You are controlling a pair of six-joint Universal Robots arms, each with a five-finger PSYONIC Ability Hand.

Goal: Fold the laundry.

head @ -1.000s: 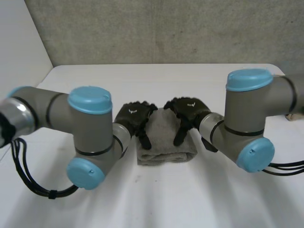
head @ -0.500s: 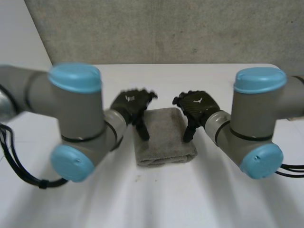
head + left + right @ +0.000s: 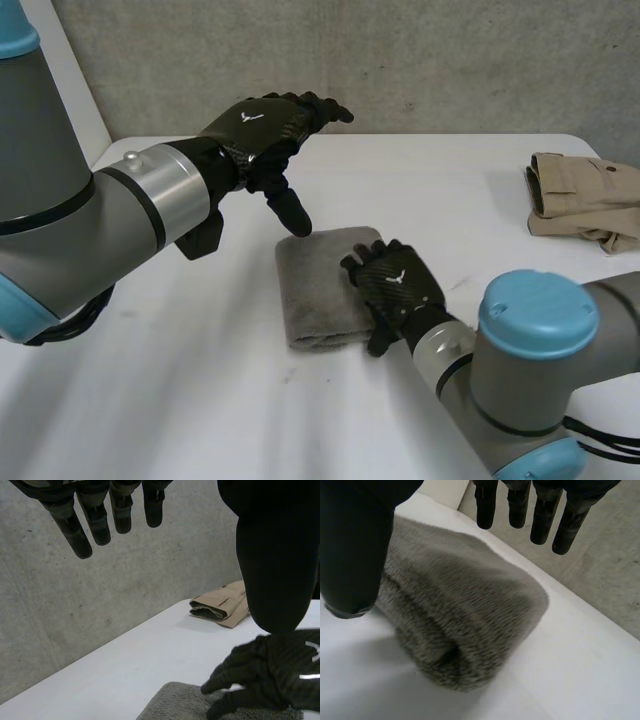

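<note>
A grey towel (image 3: 322,287), folded into a thick rectangle, lies in the middle of the white table (image 3: 200,400). My right hand (image 3: 395,290) hovers at the towel's right edge, fingers straight and spread, holding nothing. In the right wrist view the towel (image 3: 465,625) lies below my right hand's fingers (image 3: 520,505), with its rolled fold facing the camera. My left hand (image 3: 265,135) is raised above the table behind the towel's left corner, open and empty. In the left wrist view its fingers (image 3: 95,515) hang straight, above the towel (image 3: 180,702) and my right hand (image 3: 270,675).
A folded tan garment (image 3: 580,200) lies at the table's far right; it is seen too in the left wrist view (image 3: 222,605). A grey concrete wall (image 3: 400,60) stands behind the table. My two arms reach in over the table's near side.
Only my left hand has left the towel. My left hand has risen almost straight up; my right hand has drawn back toward the near right of the towel.
</note>
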